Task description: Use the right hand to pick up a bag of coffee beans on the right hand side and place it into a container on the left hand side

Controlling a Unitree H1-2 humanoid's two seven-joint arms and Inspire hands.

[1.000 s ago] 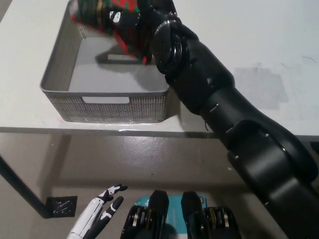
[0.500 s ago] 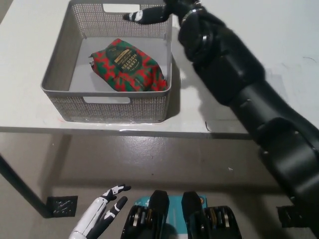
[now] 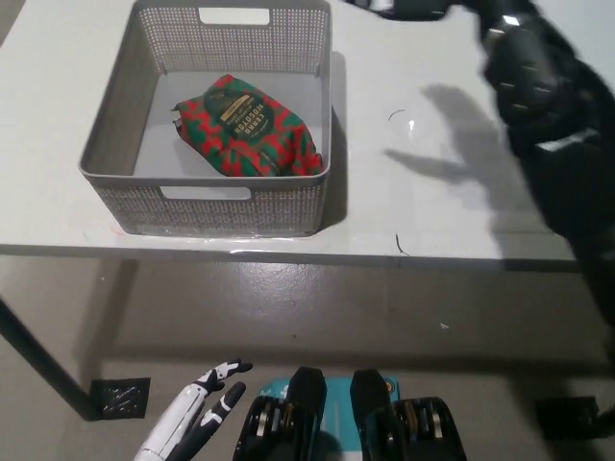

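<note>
Right hand (image 3: 413,8) withdrawn from basketed bag (image 3: 245,127)

Coffee bag (image 3: 246,127) lies in container (image 3: 226,202) on table (image 3: 432,211).

right hand (image 3: 413,8) — cut off by top edge

The container (image 3: 125,163) looks like matt grey plastic with finely perforated mesh walls, the coffee bag (image 3: 246,127) a creased red-and-green printed foil or paper — slightly glossy — on a smooth matt white table (image 3: 432,211).
</note>
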